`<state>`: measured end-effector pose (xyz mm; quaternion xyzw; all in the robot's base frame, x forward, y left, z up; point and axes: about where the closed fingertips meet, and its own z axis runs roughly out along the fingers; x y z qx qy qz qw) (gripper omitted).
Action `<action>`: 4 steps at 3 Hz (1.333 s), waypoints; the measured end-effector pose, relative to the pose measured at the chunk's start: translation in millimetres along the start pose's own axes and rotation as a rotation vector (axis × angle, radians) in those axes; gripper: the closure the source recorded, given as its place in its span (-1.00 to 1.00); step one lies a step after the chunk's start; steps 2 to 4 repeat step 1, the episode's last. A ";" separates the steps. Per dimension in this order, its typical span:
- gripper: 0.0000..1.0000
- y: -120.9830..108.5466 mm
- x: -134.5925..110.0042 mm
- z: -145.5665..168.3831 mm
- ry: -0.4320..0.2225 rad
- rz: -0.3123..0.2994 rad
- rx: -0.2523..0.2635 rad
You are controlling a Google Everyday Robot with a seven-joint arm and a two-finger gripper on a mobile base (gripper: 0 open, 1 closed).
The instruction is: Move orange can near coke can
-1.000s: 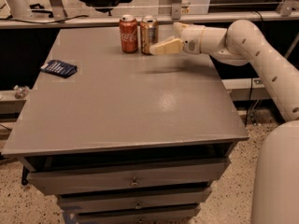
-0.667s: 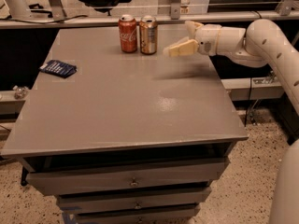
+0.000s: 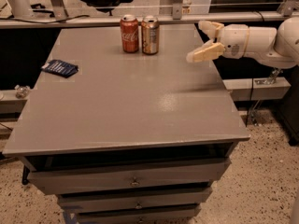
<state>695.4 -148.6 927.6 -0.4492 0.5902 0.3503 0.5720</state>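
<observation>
The orange can, copper-toned with a silver top, stands upright at the back of the grey table. The coke can, red with white script, stands right beside it on its left, almost touching. My gripper is open and empty, with cream fingers spread. It hangs above the table's right side, well to the right of the two cans and apart from them.
A dark blue packet lies near the table's left edge. Drawers sit under the tabletop. A metal rail runs behind the table. My white arm reaches in from the right.
My gripper has pulled away to the right from the orange can, which stays standing beside the coke can. The cans have not moved.
</observation>
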 end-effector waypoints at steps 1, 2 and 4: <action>-1.00 0.1 0.0 0.3 0.000 0.000 0.000; -1.00 0.1 0.0 0.3 0.000 0.000 0.000; -1.00 0.1 0.0 0.3 0.000 0.000 0.000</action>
